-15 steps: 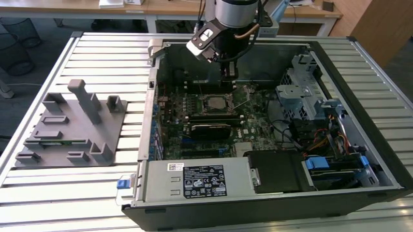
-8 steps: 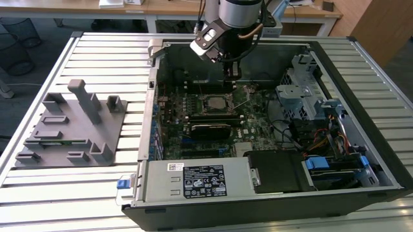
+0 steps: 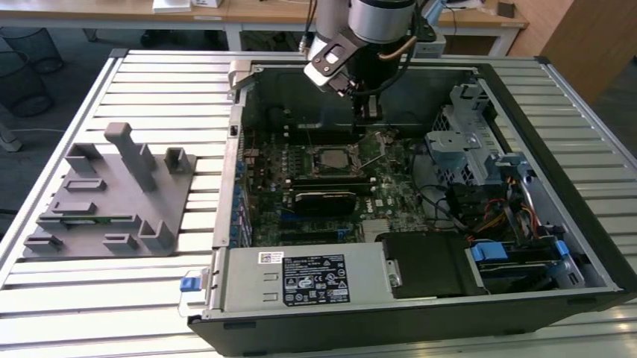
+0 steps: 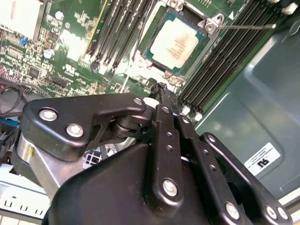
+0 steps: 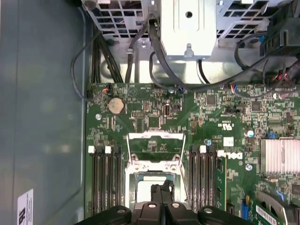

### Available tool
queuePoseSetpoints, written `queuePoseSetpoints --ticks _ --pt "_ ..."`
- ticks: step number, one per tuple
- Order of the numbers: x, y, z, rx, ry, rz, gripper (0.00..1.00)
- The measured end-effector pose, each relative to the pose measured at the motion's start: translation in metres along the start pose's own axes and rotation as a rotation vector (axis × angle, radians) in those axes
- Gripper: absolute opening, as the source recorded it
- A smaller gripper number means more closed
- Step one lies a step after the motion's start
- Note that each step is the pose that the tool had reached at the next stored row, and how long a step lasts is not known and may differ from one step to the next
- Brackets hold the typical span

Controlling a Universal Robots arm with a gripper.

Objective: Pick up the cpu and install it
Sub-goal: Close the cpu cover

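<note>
One risk: cpu (image 4: pixel 177 42) lies loose in the socket (image 5: pixel 132 174), frame (image 5: pixel 157 137) swung open, and the jaws, pressed together and empty, hang just over it, so any dip or sideways drift could knock it askew and bend pins.

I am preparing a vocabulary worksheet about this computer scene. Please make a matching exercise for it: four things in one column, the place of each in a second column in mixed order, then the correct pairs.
Things
1. cpu
2. grey holder block
3. gripper
4. coin battery

Places
A. on the slatted table, outside the computer case
B. above the motherboard, close to the socket, holding nothing
C. lying uncovered in the socket
D. flat on the motherboard, apart from the socket

Pairs: 1-C, 2-A, 3-B, 4-D
</note>
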State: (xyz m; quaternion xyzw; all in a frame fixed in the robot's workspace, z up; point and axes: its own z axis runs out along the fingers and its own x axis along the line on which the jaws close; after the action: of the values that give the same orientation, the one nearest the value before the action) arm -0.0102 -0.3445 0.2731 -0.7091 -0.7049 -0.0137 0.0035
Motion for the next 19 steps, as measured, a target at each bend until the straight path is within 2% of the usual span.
queuePoseSetpoints --ticks 8,15,19 --pt "0.0001 0.0067 0.0001 0.0 0.0 0.0 0.11" --pt "0.0002 0.0306 0.0013 0.0008 0.0001 -0.004 0.11" --pt "0.0005 0.0364 0.0031 0.0007 0.0002 -0.004 0.11"
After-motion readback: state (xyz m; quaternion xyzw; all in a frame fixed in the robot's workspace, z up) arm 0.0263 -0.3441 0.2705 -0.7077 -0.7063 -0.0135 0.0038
